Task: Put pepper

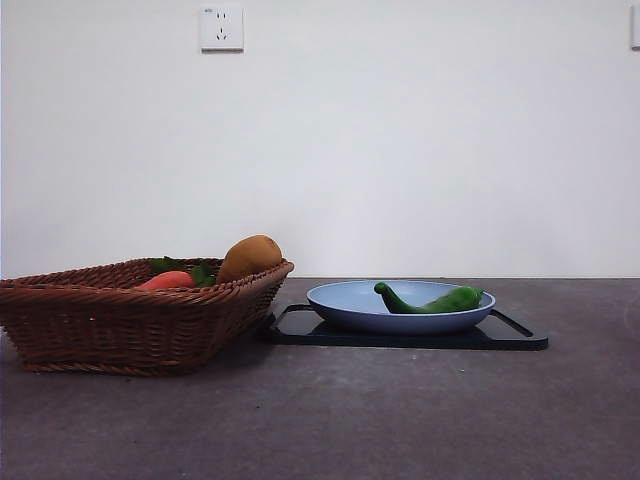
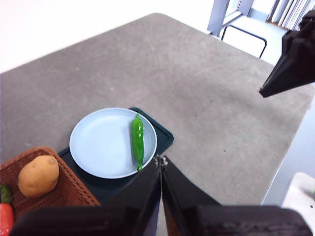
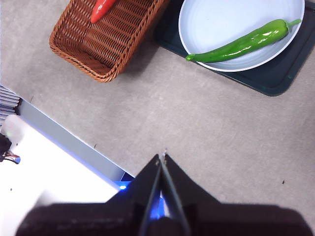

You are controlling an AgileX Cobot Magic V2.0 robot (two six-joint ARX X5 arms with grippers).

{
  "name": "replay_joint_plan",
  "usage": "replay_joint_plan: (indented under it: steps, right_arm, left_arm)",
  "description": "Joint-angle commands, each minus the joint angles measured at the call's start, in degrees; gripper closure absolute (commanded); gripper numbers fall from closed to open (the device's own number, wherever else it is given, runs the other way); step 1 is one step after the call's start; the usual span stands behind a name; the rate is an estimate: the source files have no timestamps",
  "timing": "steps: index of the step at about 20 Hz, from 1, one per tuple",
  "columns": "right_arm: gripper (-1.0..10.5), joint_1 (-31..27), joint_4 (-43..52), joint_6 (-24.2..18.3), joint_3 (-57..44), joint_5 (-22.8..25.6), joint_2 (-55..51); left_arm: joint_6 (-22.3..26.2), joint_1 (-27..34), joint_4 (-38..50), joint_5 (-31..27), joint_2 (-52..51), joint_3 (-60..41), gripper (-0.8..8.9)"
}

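Observation:
The long dark-green pepper [image 1: 436, 300] lies in the blue plate [image 1: 340, 300], along its right side. It also shows in the left wrist view [image 2: 137, 141] and the right wrist view [image 3: 241, 43]. The plate [image 2: 101, 142] rests on a dark tray [image 1: 510, 335]. My left gripper [image 2: 161, 160] is shut and empty, high above the table near the plate's edge. My right gripper [image 3: 162, 156] is shut and empty, high above bare table near the front edge. Neither arm shows in the front view.
A brown wicker basket [image 1: 100, 320] stands left of the tray, holding a tan potato [image 1: 248, 256] and an orange-red vegetable with green leaves [image 1: 168, 281]. The other arm's black tip [image 2: 293, 59] shows in the left wrist view. Grey table surrounds the tray.

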Motion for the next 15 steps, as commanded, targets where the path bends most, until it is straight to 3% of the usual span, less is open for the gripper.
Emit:
replay_joint_plan:
  steps: [1, 4, 7, 12, 15]
  right_arm:
    - [9.4, 0.24, 0.37, 0.33, 1.20, 0.04, 0.63]
    - [9.4, 0.24, 0.37, 0.33, 1.20, 0.04, 0.63]
    - [9.4, 0.24, 0.37, 0.33, 1.20, 0.07, 0.63]
    - [9.4, 0.24, 0.37, 0.33, 1.20, 0.04, 0.63]
    - [9.4, 0.24, 0.37, 0.33, 1.20, 0.04, 0.63]
  left_arm:
    - [0.50, -0.24, 0.92, 0.09, 0.46, 0.94, 8.05]
    - [1.14, -0.24, 1.11, -0.20, 0.46, 0.94, 8.06]
    - [1.99, 1.29, 2.67, -6.80, 0.31, 0.92, 8.05]
    - [4.92, 12.81, 9.84, -10.27, -4.68, -0.72, 8.05]
    - [7.17, 20.94, 22.99, -10.47, -13.29, -10.40, 8.05]
